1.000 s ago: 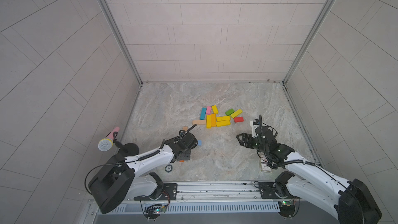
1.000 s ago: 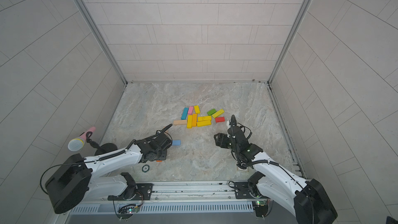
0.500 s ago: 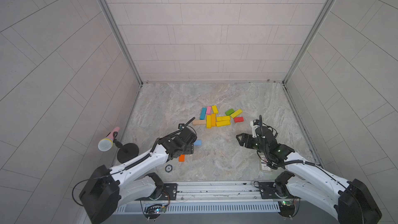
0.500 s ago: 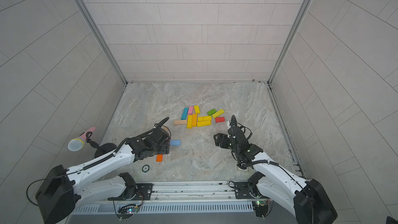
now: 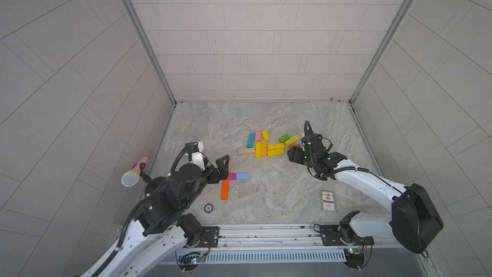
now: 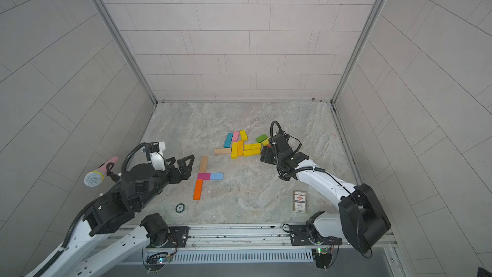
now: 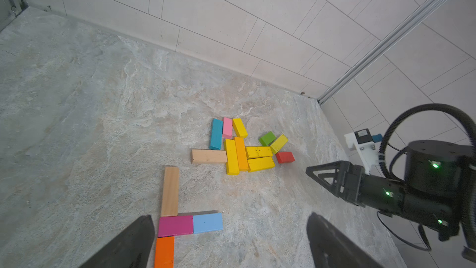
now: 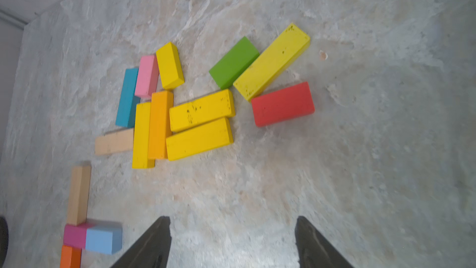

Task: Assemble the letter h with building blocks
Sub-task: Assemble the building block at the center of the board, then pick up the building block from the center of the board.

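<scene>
Seeing counter (image 5: 266,118) with loose pile of building blocks (image 5: 269,146) mid-surface. Seeing left hand (image 6: 180,163) spread wide, empty, beside plain wood block (image 6: 203,164). Seeing right hand (image 5: 291,155) spread, empty, near pile edge. Noting wood, magenta block (image 6: 203,176), blue block (image 6: 216,176), orange block (image 6: 197,189) flat, touching. Card box (image 5: 327,201) well apart.

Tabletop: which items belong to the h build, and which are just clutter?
Job: wood block, magenta block, light blue block, orange block, laid together; loose block pile.
Clutter: microphone, card box, round token.
</scene>
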Robot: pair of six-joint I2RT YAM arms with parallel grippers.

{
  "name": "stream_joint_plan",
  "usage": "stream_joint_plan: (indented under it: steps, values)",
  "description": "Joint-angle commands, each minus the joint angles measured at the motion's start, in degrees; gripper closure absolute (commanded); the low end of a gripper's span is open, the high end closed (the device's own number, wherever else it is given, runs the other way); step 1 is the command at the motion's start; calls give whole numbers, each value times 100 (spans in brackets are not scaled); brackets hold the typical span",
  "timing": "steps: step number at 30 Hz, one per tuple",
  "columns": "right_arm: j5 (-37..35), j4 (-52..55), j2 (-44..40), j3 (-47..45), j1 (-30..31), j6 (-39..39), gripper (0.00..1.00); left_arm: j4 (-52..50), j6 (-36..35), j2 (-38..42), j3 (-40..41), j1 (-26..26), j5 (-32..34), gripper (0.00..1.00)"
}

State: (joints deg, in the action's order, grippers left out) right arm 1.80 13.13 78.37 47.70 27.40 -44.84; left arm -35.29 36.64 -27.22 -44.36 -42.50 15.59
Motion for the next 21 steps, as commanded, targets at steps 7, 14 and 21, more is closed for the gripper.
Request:
stream_joint_plan:
  steps: [7, 14, 21]
  values:
    - [-648, 823, 2314, 2085, -637, -891, 36, -450, -66, 512, 274, 23, -100, 0]
    - [-770, 1196, 3264, 3016, -884, -1563, 40, -514, -120, 724, 257, 22, -348, 0]
    - [-942, 1634, 3905, 3817, -1001, -1692, 39, -453, -171, 884, 305, 27, -400, 0]
